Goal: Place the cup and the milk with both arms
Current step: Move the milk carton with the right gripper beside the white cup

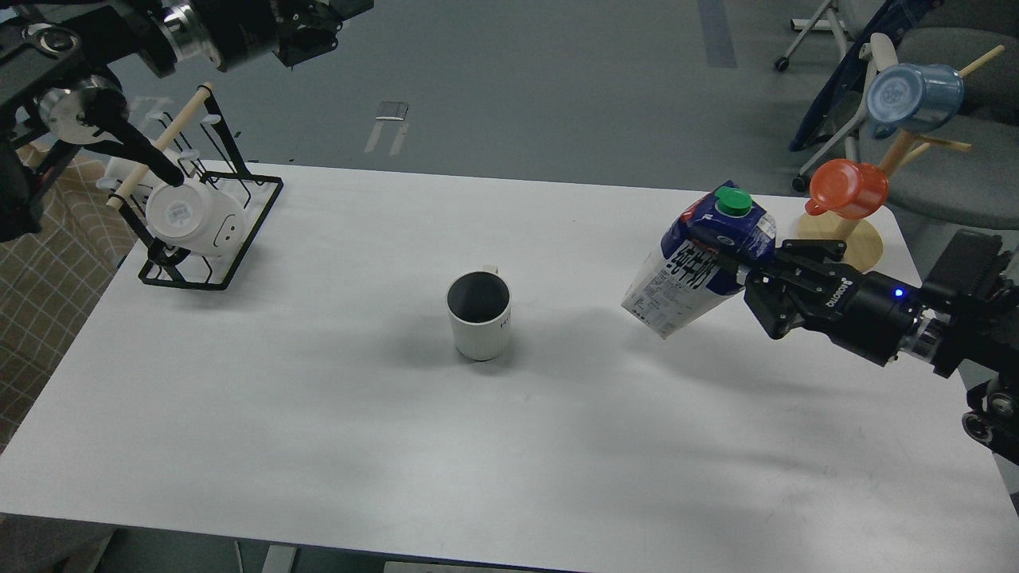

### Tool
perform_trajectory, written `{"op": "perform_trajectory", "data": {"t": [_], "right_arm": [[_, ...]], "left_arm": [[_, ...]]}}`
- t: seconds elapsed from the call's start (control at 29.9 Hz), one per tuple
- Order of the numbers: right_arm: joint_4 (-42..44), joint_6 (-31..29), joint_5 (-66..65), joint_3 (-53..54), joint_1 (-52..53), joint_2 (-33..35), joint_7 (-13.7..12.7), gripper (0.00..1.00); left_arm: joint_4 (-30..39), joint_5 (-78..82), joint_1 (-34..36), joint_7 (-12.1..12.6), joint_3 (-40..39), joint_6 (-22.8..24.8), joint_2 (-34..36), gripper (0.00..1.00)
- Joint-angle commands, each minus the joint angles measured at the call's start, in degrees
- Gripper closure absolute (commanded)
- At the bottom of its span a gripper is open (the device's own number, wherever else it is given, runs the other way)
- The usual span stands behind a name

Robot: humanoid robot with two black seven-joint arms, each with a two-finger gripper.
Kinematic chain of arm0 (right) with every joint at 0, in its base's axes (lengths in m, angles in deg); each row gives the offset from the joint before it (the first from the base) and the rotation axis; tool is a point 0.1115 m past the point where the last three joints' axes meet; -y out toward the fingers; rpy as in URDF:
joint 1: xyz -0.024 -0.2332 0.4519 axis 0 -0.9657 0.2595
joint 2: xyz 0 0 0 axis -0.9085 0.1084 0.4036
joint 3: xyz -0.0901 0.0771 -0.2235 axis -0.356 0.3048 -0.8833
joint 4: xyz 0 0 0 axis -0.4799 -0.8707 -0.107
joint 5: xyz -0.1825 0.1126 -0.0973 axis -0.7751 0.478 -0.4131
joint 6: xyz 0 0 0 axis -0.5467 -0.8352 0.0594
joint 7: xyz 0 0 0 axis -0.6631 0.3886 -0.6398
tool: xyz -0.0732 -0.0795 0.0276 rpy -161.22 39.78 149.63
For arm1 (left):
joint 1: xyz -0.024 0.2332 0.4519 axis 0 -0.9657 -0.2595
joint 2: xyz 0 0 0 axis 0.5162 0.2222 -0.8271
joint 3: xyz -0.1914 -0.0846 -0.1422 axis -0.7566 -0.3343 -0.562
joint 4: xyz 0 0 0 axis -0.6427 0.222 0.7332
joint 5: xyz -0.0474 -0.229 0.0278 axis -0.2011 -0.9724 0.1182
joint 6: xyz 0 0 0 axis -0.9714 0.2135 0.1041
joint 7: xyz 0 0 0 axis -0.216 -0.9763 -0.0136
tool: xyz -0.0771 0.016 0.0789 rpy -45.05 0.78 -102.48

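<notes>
A white cup [478,315] with a dark inside stands upright near the middle of the white table [398,430]. My right gripper [736,267] is shut on a blue and white milk carton [696,267] with a green cap, holding it tilted above the table, to the right of the cup. My left gripper [314,28] is high at the top left, above the floor behind the table, far from the cup; it looks dark and I cannot tell its fingers apart.
A black wire rack [211,219] with a white mug [195,219] under a wooden bar stands at the table's back left. A wooden mug tree [852,235] with an orange cup [848,189] and a blue cup [911,97] stands at the back right corner. Chairs stand behind.
</notes>
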Motion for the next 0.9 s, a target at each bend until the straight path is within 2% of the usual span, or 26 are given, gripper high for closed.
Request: {"op": "perform_trajectory", "data": {"t": [0.0, 0.17, 0.4, 0.87], "right_arm": [[0.9, -2.2, -4.3, 0.0, 0.9, -4.3, 0.0, 1.0], [2.9, -3.5, -6.2, 0.0, 2.0, -10.0, 0.0, 1.0], [9.9, -3.8, -8.5, -0.1, 3.5, -16.8, 0.0, 1.0], [14.8, -3.7, -8.7, -0.1, 4.1, -22.3, 0.0, 1.0]], "left_arm": [[0.0, 0.0, 0.0, 0.0, 0.0, 0.0, 0.0, 0.03], [0.1, 0.1, -0.1, 0.0, 0.1, 0.0, 0.0, 0.03], [0.2, 0.1, -0.1, 0.0, 0.1, 0.0, 0.1, 0.02], [0.2, 0.2, -0.4, 0.0, 0.1, 0.0, -0.1, 0.03]]}}
